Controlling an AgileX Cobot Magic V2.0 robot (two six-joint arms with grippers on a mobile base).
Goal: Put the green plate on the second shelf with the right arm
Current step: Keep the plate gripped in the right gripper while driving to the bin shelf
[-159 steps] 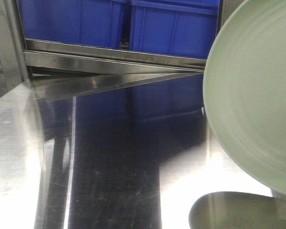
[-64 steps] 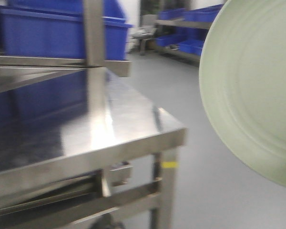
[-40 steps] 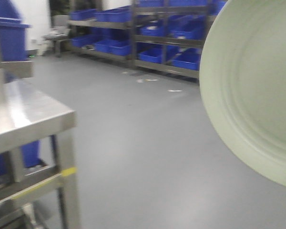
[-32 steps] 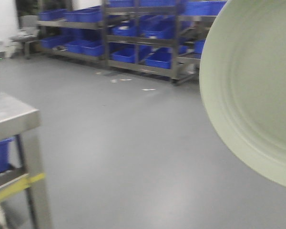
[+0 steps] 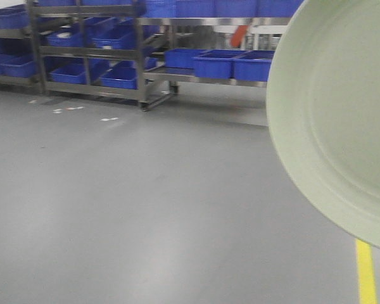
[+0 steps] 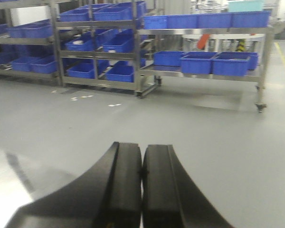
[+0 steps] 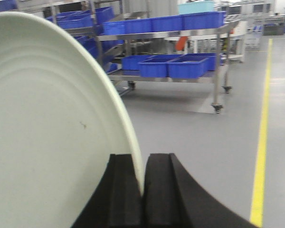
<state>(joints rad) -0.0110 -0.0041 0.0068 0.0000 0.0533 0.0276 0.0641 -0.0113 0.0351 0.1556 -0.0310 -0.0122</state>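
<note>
Green plate (image 5: 342, 120) hangs tilted on edge in the air, rim pinched by the right gripper (image 7: 142, 190); the left gripper (image 6: 142, 190) is closed on nothing. Carrying step, I judge: next comes finding the second shelf. Grey floor (image 5: 145, 209), steel racks (image 5: 92, 54), blue bins (image 5: 216, 63), a yellow line (image 5: 365, 272).
</note>
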